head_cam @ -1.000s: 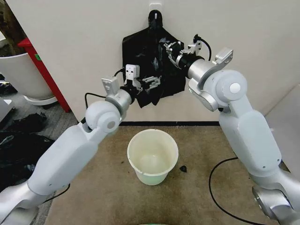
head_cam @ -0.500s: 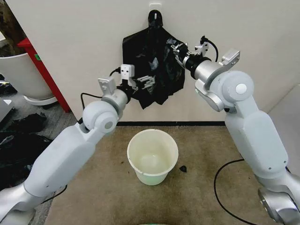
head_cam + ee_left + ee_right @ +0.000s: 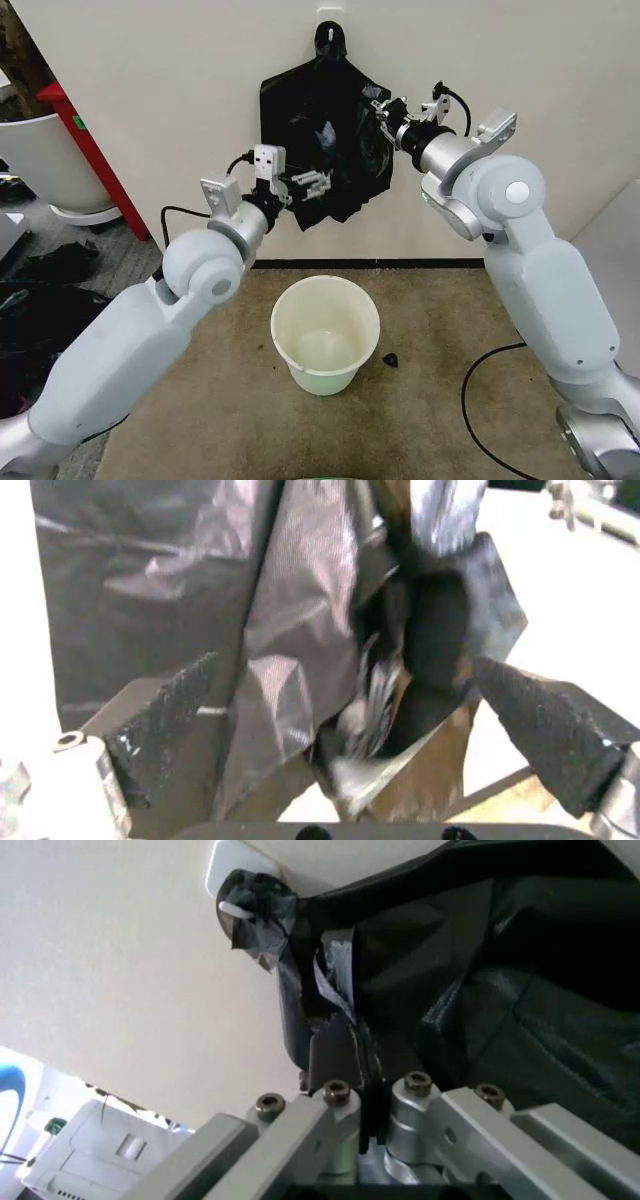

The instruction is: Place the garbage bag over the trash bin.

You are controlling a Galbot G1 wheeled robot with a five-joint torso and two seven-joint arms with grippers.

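The garbage bag [image 3: 322,125] is glossy black and hangs from a wall hook [image 3: 330,38] above the floor. My left gripper [image 3: 312,185] is at its lower edge and open. In the left wrist view the wrinkled bag [image 3: 290,660] hangs between the two pads [image 3: 165,720], which stand wide apart. My right gripper [image 3: 385,108] is at the bag's upper right edge, shut on a fold of the film [image 3: 345,1042]. The cream-white trash bin [image 3: 290,300] stands upright on the carpet below the bag, and nothing lies inside it.
A red stand [image 3: 85,135] and a large white tub [image 3: 40,160] are at the left by the wall. Loose black bags [image 3: 40,290] lie on the floor there. A small black scrap [image 3: 391,359] lies beside the bin, and a cable [image 3: 475,395] curls at the right.
My right gripper has moved down and to the right along the bag's edge. The left arm has swung left, and its gripper has dropped slightly toward the bag's lower edge.
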